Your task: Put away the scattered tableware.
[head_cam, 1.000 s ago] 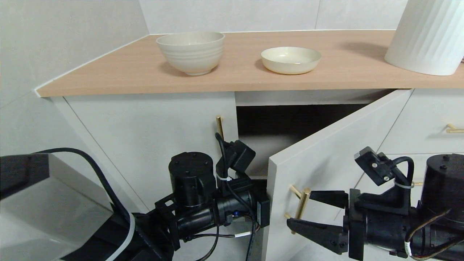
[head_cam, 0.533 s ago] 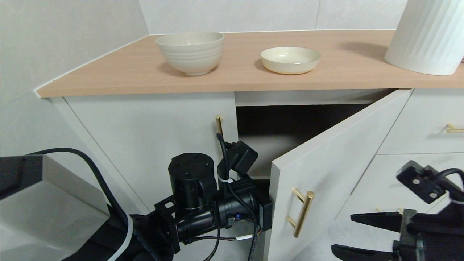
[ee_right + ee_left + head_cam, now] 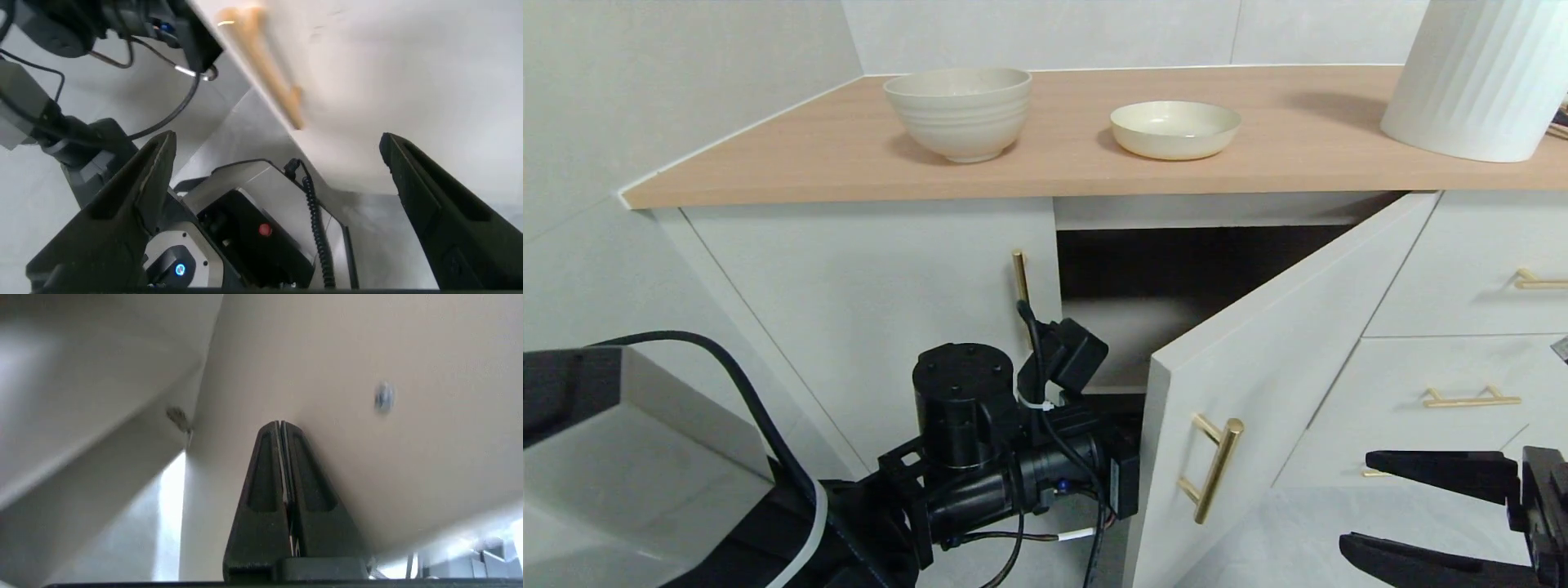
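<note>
A cream ribbed bowl [image 3: 958, 110] and a shallow cream dish [image 3: 1174, 128] stand on the wooden counter [image 3: 792, 167]. Below them the cabinet door [image 3: 1282, 359] hangs partly open, its gold handle [image 3: 1213, 468] facing me. My left arm [image 3: 1013, 461] sits low at the door's free edge. Its gripper [image 3: 280, 426] is shut, with the tips against the door's inner face [image 3: 384, 457]. My right gripper [image 3: 1356, 501] is open at the lower right, apart from the handle [image 3: 260, 57], nothing between its fingers [image 3: 135, 204].
A tall white ribbed container [image 3: 1478, 77] stands at the counter's right end. The dark cupboard opening [image 3: 1176, 269] lies between a closed left door [image 3: 866, 310] and drawers [image 3: 1462, 278] with gold pulls. A tiled wall closes off the left side.
My right gripper, which stood around the door handle, has drawn back to the right, still open. The door's free edge sits slightly farther right. The head view has shifted a little.
</note>
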Available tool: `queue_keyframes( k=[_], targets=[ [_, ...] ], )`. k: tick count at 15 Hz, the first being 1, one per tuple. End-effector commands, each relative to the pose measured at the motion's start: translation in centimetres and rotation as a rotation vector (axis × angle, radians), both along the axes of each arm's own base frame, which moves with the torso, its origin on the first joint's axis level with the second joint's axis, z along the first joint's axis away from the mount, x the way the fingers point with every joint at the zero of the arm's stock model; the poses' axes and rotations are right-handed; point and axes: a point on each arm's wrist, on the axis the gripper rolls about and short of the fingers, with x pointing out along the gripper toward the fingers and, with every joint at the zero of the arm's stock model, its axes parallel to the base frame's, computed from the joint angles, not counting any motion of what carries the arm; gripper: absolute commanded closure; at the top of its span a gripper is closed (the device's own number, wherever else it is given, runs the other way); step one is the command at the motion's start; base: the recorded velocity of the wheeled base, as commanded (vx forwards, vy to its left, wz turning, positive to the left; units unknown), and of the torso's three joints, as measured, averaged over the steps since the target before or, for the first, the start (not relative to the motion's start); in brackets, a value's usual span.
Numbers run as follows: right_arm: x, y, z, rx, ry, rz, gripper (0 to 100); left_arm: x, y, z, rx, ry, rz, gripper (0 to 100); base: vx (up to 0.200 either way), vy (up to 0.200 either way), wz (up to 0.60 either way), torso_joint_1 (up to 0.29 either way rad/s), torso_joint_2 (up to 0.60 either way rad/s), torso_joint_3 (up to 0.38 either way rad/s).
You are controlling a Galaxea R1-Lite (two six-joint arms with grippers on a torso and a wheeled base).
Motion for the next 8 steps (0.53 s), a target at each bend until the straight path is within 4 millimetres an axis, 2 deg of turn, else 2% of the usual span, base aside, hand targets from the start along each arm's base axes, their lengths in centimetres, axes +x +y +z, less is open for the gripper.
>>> queue_keyframes(
  k=[1, 2, 4, 5, 8],
  targets=[
    [-0.2, -0.2, 0.0, 0.003, -0.007, 0.001, 0, 0.2, -0.4, 0.4, -0.003, -0.002, -0.005, 100, -0.200, 0.000, 0.00, -0.002, 0.00, 0.007],
    [-0.3, -0.2, 0.0, 0.004, -0.005, 0.000, 0, 0.5, -0.8, 0.5, -0.004, -0.003, 0.004, 100, -0.200, 0.000, 0.00, -0.007, 0.00, 0.007],
    [-0.3, -0.2, -0.1, 0.000, -0.003, 0.001, 0, 2.2, -2.2, -0.2, 0.007, 0.013, 0.014, 100, 0.000, 0.000, 0.00, 0.000, 0.00, 0.000],
    [-0.3, -0.2, -0.2, 0.000, -0.003, -0.001, 0, 4.1, -3.1, -0.4, 0.008, 0.023, 0.032, 100, 0.000, 0.000, 0.00, 0.000, 0.00, 0.000],
    [-0.5, -0.4, 0.0, 0.009, -0.016, -0.004, 0, 5.4, -4.2, -0.8, 0.006, 0.029, 0.038, 100, 0.000, 0.000, 0.00, 0.000, 0.00, 0.000]
  ],
)
